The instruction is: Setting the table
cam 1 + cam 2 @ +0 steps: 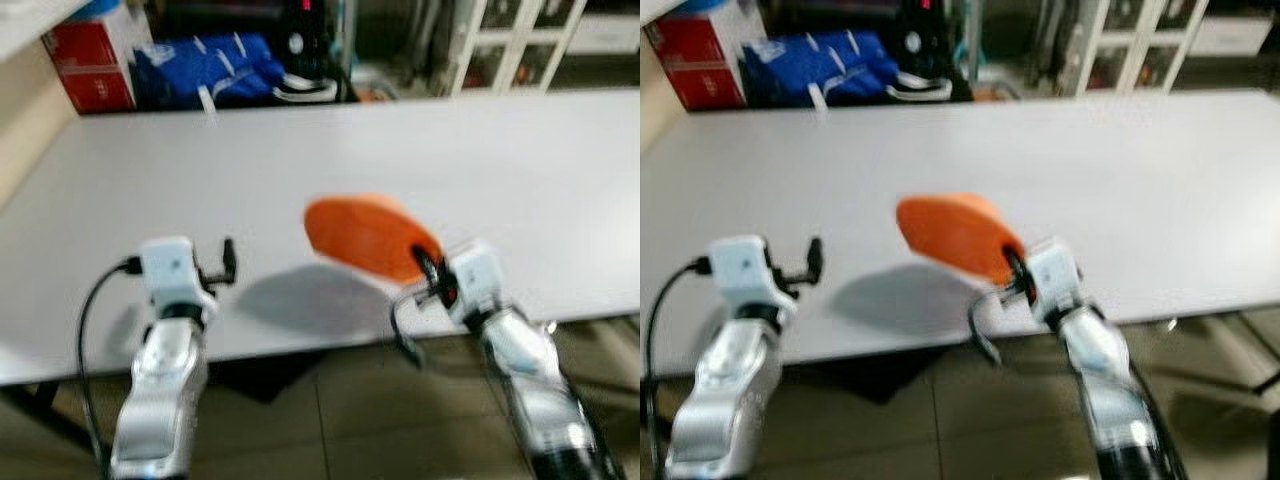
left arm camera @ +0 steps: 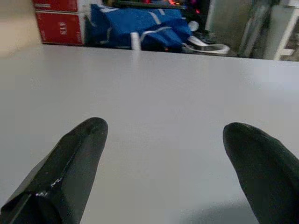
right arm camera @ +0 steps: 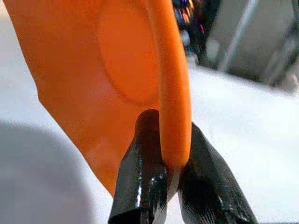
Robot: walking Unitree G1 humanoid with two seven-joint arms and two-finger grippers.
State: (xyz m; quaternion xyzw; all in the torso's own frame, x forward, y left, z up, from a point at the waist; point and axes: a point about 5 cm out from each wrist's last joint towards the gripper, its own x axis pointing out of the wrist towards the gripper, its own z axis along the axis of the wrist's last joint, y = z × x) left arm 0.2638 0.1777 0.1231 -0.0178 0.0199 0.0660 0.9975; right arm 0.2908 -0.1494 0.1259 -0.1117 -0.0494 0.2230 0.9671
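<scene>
Plate [image 1: 368,238] rim pinched, right pincer [image 3: 172,173]; views blurred.

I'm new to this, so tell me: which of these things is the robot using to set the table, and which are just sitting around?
In use:
- orange plate, pinched by the rim in the right end effector
- white table
- left end effector, open, empty

Lying about:
- red box
- blue bag
</scene>
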